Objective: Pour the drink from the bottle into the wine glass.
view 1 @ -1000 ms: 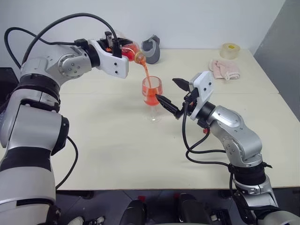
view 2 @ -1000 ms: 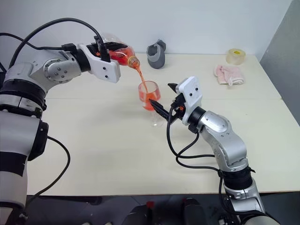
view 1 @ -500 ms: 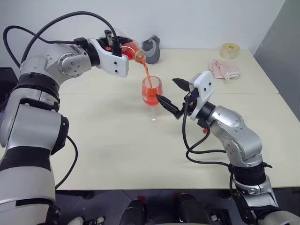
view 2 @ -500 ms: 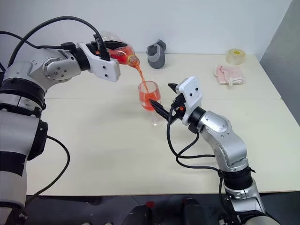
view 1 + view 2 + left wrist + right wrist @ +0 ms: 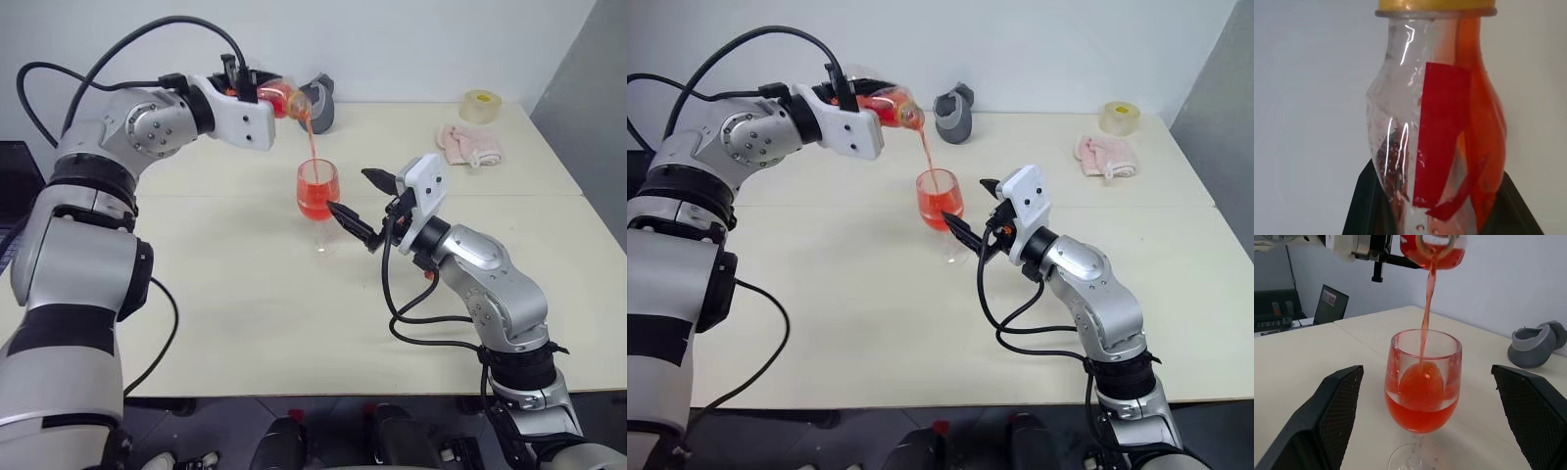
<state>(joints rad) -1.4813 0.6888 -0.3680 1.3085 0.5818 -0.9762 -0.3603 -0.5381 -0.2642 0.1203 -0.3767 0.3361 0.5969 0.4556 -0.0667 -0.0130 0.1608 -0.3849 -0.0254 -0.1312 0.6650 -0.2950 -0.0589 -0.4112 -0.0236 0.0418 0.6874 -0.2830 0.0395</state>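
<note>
The desk (image 5: pixel 235 323) carries the wine glass (image 5: pixel 317 201) standing upright near its middle, somewhat toward the far edge, with a grey object (image 5: pixel 318 101) behind it at the far edge and a pink cloth (image 5: pixel 468 144) and a tape roll (image 5: pixel 478 105) toward the far right corner.

The left tool (image 5: pixel 253 93) is pinching the bottle (image 5: pixel 286 101) by its body, high above the desk and up and to the left of the glass. The bottle's long axis lies about level, its mouth pointing right and tipped slightly down, directly over the near-left part of the bowl's rim.

The right tool (image 5: pixel 364 203) stands spread wide, one finger on either side of the glass at bowl height, apart from it and holding nothing.

The drink (image 5: pixel 1424 396) falls in a thin stream from the mouth into the bowl, which looks roughly half full. Some red remains in the bottle, so the pour looks unfinished; the mouth must stay over the rim.
</note>
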